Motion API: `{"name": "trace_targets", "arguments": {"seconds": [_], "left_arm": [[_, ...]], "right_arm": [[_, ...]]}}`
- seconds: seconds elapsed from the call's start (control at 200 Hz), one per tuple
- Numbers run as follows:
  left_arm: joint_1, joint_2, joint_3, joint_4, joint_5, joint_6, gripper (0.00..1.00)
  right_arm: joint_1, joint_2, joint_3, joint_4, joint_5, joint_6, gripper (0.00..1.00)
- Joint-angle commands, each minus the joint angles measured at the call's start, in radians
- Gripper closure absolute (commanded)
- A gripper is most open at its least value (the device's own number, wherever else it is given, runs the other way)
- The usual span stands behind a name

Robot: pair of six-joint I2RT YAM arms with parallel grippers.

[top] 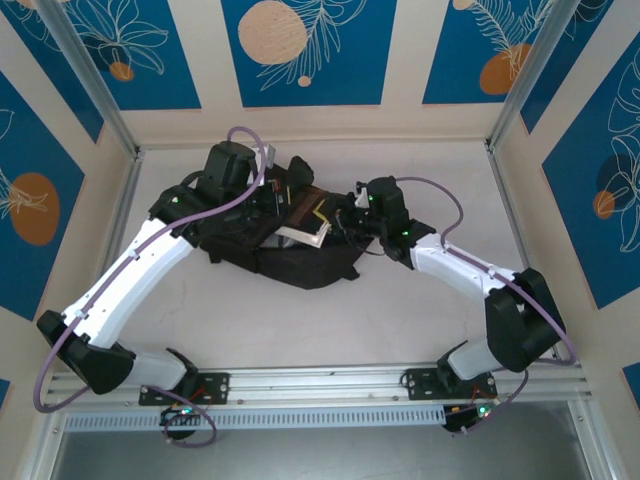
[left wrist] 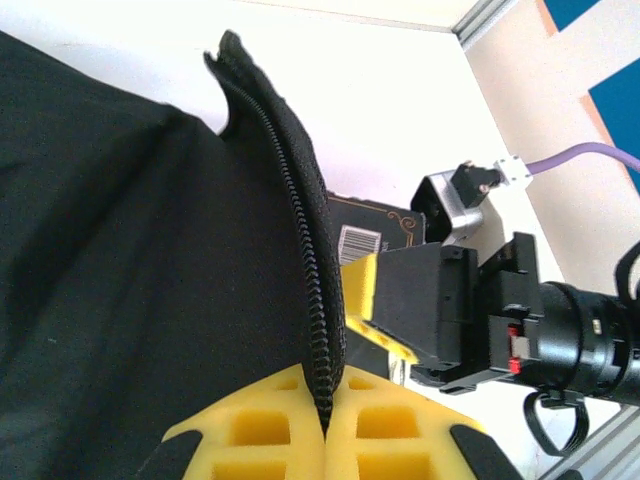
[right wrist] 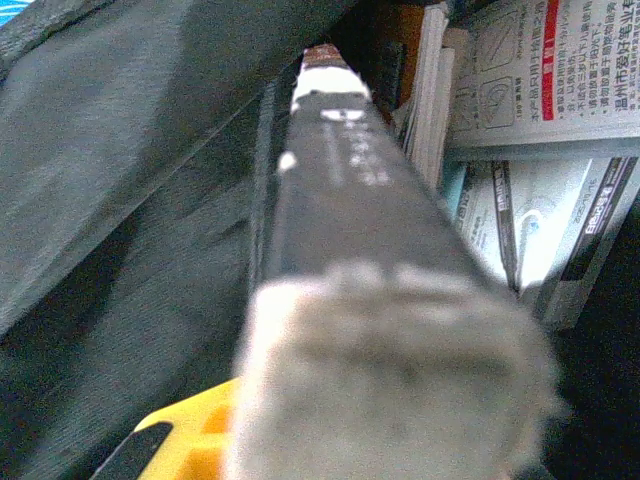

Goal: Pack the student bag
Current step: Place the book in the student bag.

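Observation:
The student bag [top: 300, 265], a large black fabric backpack, lies mid-table with its opening facing right. My left gripper [top: 272, 200] is shut on the bag's zipper edge [left wrist: 300, 250] and holds the flap up; the yellow fingers [left wrist: 380, 420] pinch the zipper teeth. A dark book [top: 305, 215] with white page edges and a barcode [left wrist: 362, 240] sits partly inside the opening. My right gripper [top: 345, 222] is shut on the book's near end, and its dark edge [right wrist: 340, 200] points into the bag. One yellow finger [right wrist: 190, 430] shows beside the book.
Inside the bag, to the right of the book, stand printed packets and other books [right wrist: 520, 120]. Bare white table [top: 400, 310] lies in front of the bag. Metal frame posts [top: 515, 110] and walls close off the back and sides.

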Motion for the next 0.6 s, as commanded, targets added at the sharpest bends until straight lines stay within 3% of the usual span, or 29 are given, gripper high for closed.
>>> {"name": "trace_targets", "arguments": {"seconds": [0.0, 0.33, 0.595], "left_arm": [[-0.002, -0.074, 0.085, 0.066, -0.023, 0.035, 1.0], [0.0, -0.087, 0.129, 0.094, -0.074, 0.052, 1.0], [-0.002, -0.02, 0.117, 0.077, 0.085, 0.003, 1.0]], "right_arm": [[0.007, 0.003, 0.017, 0.061, 0.013, -0.025, 1.0], [0.009, 0.026, -0.024, 0.006, 0.049, -0.071, 1.0], [0.047, 0.128, 0.06, 0.089, 0.043, -0.073, 1.0]]}}
